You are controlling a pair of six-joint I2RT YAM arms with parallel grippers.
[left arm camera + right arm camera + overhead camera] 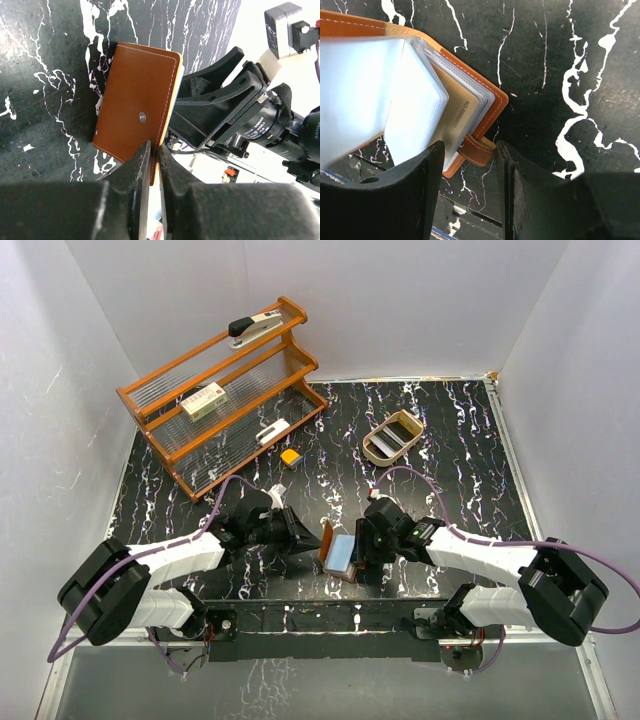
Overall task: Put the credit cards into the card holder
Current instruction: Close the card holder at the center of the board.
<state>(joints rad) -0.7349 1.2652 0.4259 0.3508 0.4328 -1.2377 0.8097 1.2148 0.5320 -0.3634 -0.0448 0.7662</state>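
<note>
Reddish-brown wallet [130, 85] with pale stitching and a silver stud [142, 117]; frosted pale blue-grey sleeves [415, 110] inside. Black table [460, 470] veined with white. Orange-brown rack [160, 425], tan tray [374, 450], yellow-orange block [290, 456], white walls [400, 300].

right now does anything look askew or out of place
The reddish-brown leather wallet lies open on its back, its raised front cover pinched by the left pincer, clear inner sleeves fanned open towards the right pincer.
</note>
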